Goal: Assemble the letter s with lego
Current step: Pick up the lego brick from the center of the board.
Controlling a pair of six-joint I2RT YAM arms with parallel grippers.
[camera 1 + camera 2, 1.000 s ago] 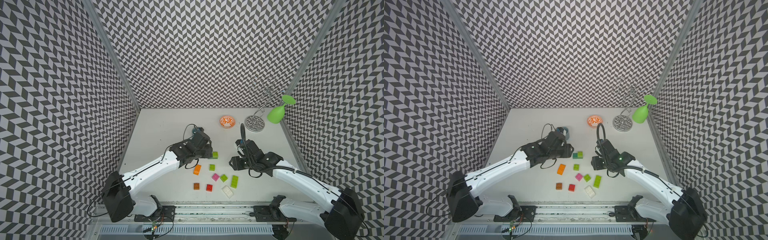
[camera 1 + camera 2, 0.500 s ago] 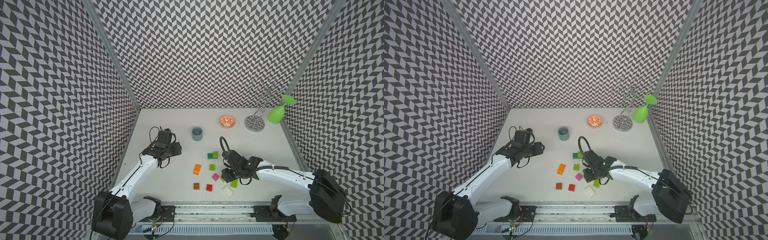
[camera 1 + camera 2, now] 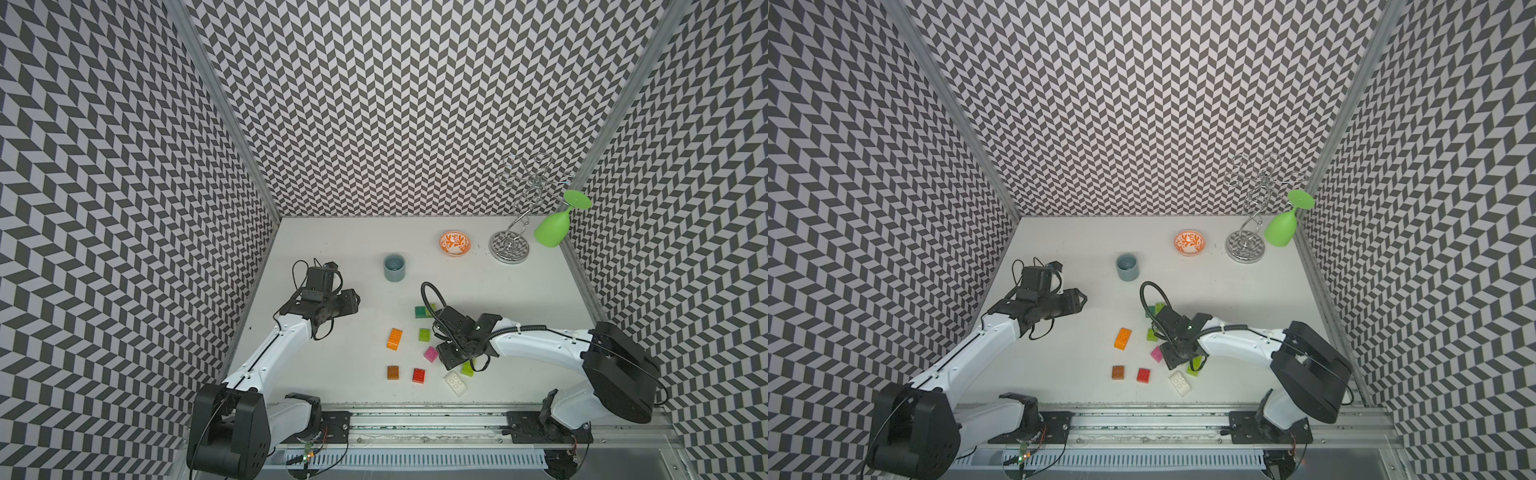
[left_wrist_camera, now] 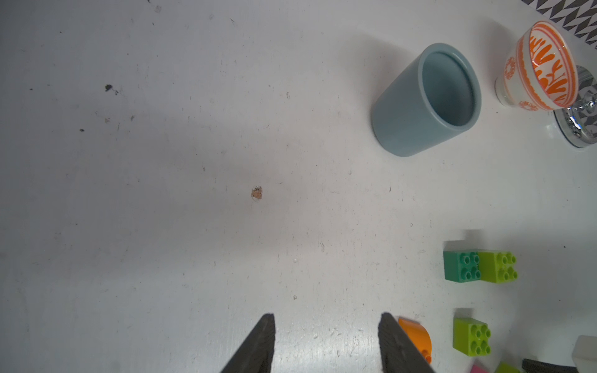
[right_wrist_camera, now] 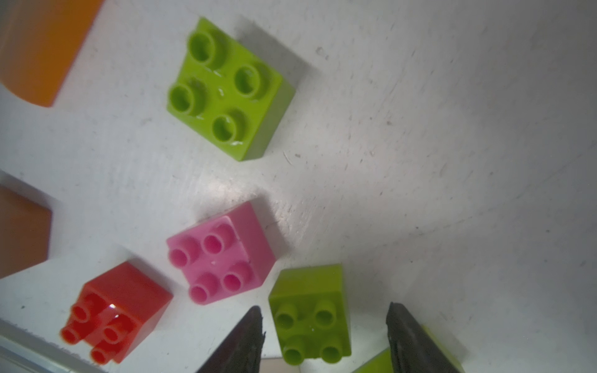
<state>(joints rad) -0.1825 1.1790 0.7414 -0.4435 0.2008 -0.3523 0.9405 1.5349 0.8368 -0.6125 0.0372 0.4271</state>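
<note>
In both top views the black right gripper [image 3: 451, 362] hangs low over the near middle of the white table [image 3: 332, 374] and hides its own fingertips. Only a corner of lime green plastic [image 3: 468, 369] peeks out beside it, and we cannot tell which brick that is. Its cable crosses the joined dark green and lime green brick pair [image 3: 422, 311] farther back. The right wrist view cuts off the orange oblong brick [image 5: 42, 48] and the brown brick [image 5: 22, 229] at the frame edge but shows the red square brick [image 5: 119, 303] whole. There the jaws stand apart on either side of a lime green square studded brick [image 5: 310, 310], which lies on the table just beside the pink square brick [image 5: 223, 255]. A gap shows on each side, so they straddle it without clamping. Well to the left, the left gripper [image 4: 327, 318] has its jaws apart over bare table, holding nothing, with one finger masking part of the orange brick. The white oblong brick [image 3: 455, 383] lies nearest the front edge.
</note>
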